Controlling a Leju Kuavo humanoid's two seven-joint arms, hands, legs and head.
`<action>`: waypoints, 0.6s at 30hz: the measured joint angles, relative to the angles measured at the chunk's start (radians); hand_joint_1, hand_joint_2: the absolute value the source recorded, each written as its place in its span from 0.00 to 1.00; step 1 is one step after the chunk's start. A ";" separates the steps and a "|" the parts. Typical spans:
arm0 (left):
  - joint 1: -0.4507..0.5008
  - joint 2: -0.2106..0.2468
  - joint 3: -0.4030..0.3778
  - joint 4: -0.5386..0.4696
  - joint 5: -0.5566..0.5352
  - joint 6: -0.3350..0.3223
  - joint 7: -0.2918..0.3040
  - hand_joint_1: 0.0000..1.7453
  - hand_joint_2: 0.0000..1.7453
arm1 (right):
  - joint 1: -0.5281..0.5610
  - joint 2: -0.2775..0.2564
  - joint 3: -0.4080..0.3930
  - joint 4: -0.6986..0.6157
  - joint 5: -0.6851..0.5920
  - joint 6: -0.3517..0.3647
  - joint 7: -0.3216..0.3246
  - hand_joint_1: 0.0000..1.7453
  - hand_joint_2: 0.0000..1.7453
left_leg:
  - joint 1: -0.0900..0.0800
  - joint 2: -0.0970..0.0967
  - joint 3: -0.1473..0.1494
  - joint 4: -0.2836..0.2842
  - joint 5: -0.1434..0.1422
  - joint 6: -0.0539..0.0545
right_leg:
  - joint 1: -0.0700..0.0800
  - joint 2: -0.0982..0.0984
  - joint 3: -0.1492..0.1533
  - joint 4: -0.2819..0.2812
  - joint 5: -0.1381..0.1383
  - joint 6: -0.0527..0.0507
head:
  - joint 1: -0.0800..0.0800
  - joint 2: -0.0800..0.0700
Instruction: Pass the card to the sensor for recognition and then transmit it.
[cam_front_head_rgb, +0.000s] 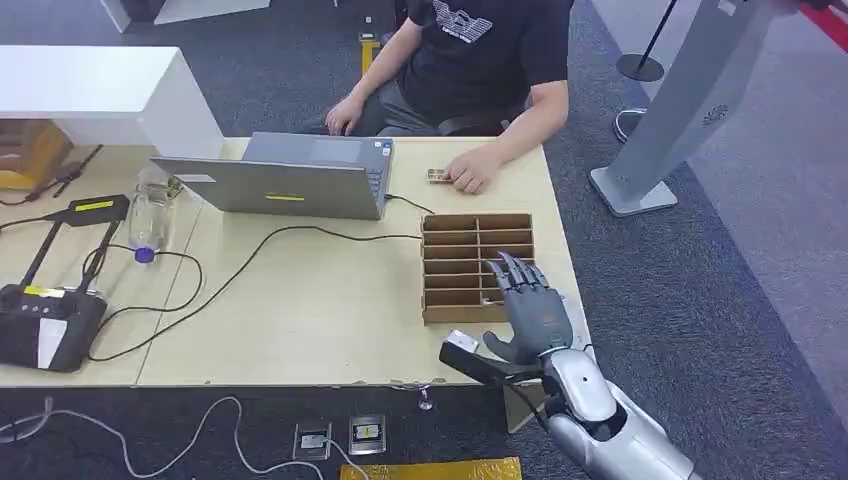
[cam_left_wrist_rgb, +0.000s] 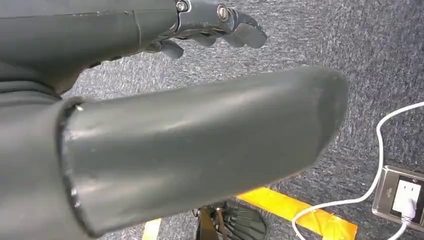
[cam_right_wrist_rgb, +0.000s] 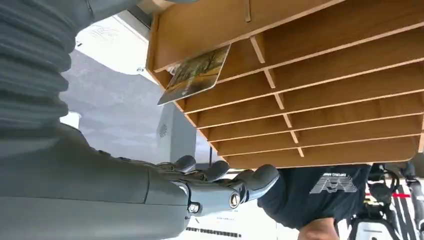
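Note:
A wooden slotted tray (cam_front_head_rgb: 470, 262) lies on the table's right side. In the right wrist view a card (cam_right_wrist_rgb: 195, 75) with a greenish picture leans out of one slot of the tray (cam_right_wrist_rgb: 320, 95). My right hand (cam_front_head_rgb: 531, 305) hovers over the tray's near right corner, fingers (cam_right_wrist_rgb: 220, 181) stretched out and holding nothing, a short way from the card. My left hand (cam_left_wrist_rgb: 150, 125) hangs beside my body over the carpet, empty, fingers loosely apart. A black remote controller (cam_front_head_rgb: 45, 322) with two antennas lies at the table's left end.
A person sits across the table, one hand (cam_front_head_rgb: 470, 175) resting beside a small object (cam_front_head_rgb: 437, 176). An open laptop (cam_front_head_rgb: 290, 178), a clear bottle (cam_front_head_rgb: 150, 215) and trailing cables (cam_front_head_rgb: 250, 260) occupy the table's middle. A grey pedestal (cam_front_head_rgb: 660, 130) stands to the right on the carpet.

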 joint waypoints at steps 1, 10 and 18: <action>0.000 0.000 0.000 0.000 0.000 0.000 0.000 0.00 0.00 | -0.001 0.001 0.000 0.005 0.001 0.000 0.000 0.00 1.00 | 0.000 0.000 0.000 0.000 0.000 0.000 | 0.000 0.000 0.000 0.000 0.000 0.000 | 0.000 0.000; 0.000 0.000 0.000 0.000 -0.002 -0.003 0.000 0.00 0.00 | -0.002 0.009 0.000 0.031 0.014 -0.004 0.002 0.00 1.00 | 0.000 0.000 0.000 0.000 0.000 0.000 | 0.000 0.000 0.000 0.000 0.000 0.000 | 0.000 0.000; 0.000 0.000 0.000 0.000 -0.001 -0.005 0.000 0.00 0.00 | -0.002 0.013 0.000 0.042 0.025 -0.006 0.005 0.00 1.00 | 0.000 0.000 0.000 0.000 0.000 0.000 | 0.000 0.000 0.000 0.000 0.000 0.000 | 0.000 0.000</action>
